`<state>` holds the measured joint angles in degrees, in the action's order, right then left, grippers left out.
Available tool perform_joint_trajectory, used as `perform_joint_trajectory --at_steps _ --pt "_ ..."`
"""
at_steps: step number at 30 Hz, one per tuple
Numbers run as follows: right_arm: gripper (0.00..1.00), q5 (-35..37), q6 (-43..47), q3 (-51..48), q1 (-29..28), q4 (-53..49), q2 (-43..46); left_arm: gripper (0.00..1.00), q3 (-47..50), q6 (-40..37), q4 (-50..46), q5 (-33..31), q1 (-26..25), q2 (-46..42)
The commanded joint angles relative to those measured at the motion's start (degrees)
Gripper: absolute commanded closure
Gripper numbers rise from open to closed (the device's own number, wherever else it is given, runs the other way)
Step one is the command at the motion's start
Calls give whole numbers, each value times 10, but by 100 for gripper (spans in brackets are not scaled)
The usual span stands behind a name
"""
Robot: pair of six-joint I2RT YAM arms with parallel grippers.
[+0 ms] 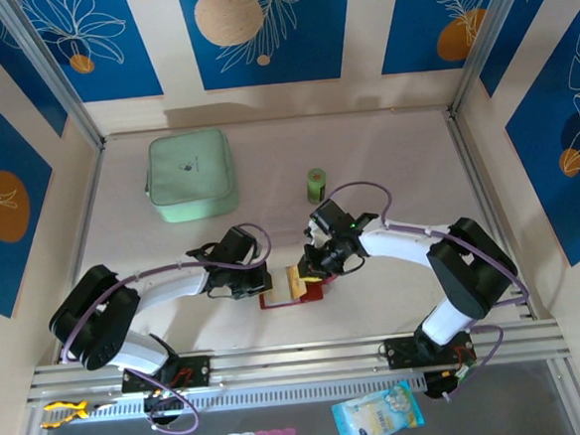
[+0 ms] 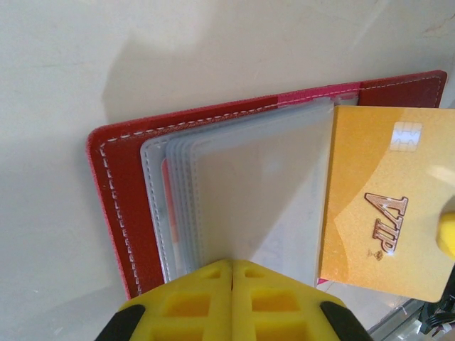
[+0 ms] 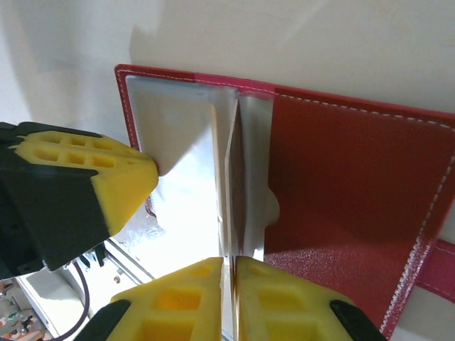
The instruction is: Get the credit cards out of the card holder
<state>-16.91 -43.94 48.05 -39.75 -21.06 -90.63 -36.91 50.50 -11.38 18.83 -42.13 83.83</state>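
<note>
Our arms bend inward, left claw closed against the card holder. Right claw is part open around the orange card; left wrist shows its VIP face.

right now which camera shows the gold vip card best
Left wrist: the gold card shows face, chip and VIP lettering plainly, against the card holder. Top shows a tan patch; right wrist, seemingly its thin edge.
</note>
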Motion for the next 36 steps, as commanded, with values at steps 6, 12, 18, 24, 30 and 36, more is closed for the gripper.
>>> perform_joint_trajectory --at_steps 6,12,18,24,30,36 --pt "87 16 -11 20 -8 -32 -14 95 10 -8 -36 -21 -3 15" --pt "92 39 -8 25 -9 -52 15 93 1 -15 -41 -24 -4 7" --pt "92 55 38 42 0 -97 70 92 -9 -13 -49 -28 -3 -5" --pt "95 87 200 89 13 -155 89 87 -21 -8 -53 -27 -3 -26" --pt "95 111 405 160 23 -204 55 83 -23 -11 -82 -54 0 -70" --pt "100 140 599 245 34 -240 -13 80 10 -4 -89 -64 20 -123"
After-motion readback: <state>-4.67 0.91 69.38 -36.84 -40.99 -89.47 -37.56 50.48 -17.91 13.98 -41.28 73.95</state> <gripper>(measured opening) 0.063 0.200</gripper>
